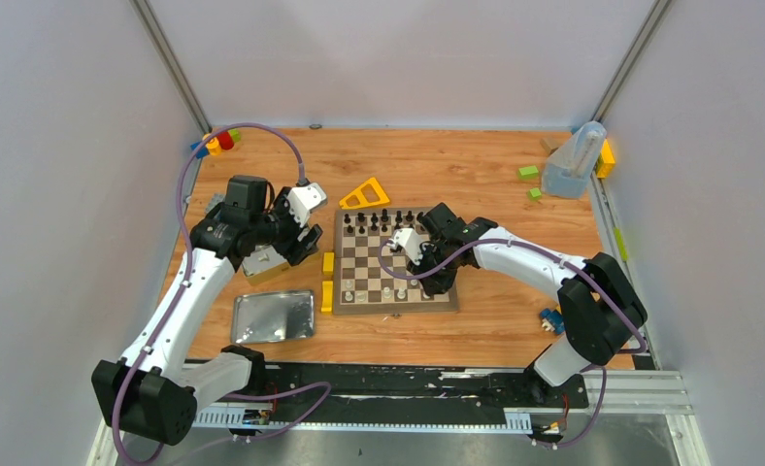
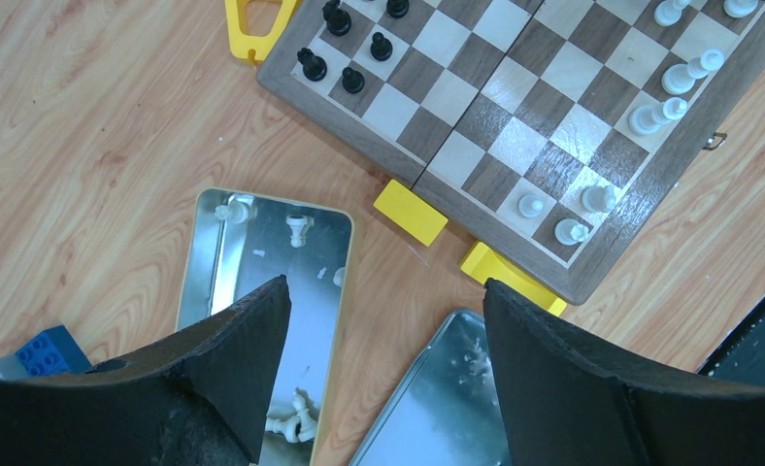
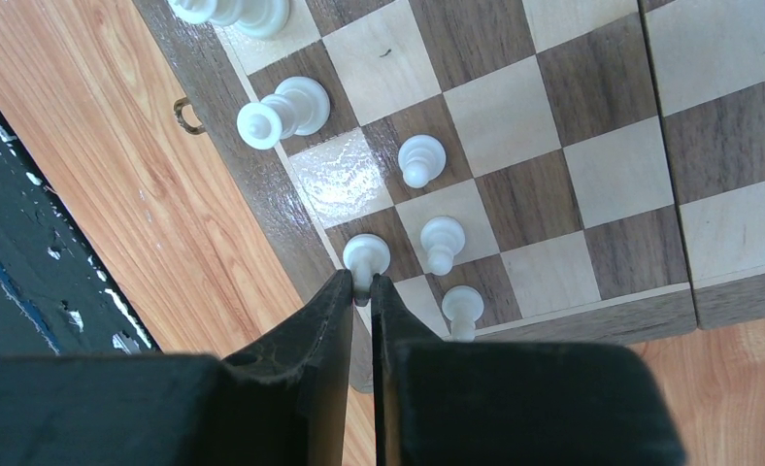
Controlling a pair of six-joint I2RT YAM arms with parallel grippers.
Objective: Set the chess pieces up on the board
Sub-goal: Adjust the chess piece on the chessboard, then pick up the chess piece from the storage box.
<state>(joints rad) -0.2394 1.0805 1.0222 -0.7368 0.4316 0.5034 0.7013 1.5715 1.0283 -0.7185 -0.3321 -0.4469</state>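
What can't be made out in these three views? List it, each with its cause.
- Right wrist: the white piece pinched by the right claw; its base is behind the fingers.
- Right wrist: a second piece, cut off by the top edge.
- Left wrist: the near end of the tin, behind the left claw.
- Top external: piece types on the board, too small.

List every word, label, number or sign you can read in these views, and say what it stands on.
None: no view shows any readable text.
The board has no letters or numbers along its border.
The tins and the yellow blocks carry no label or brand.
The small blocks at the far edge are too small to tell.
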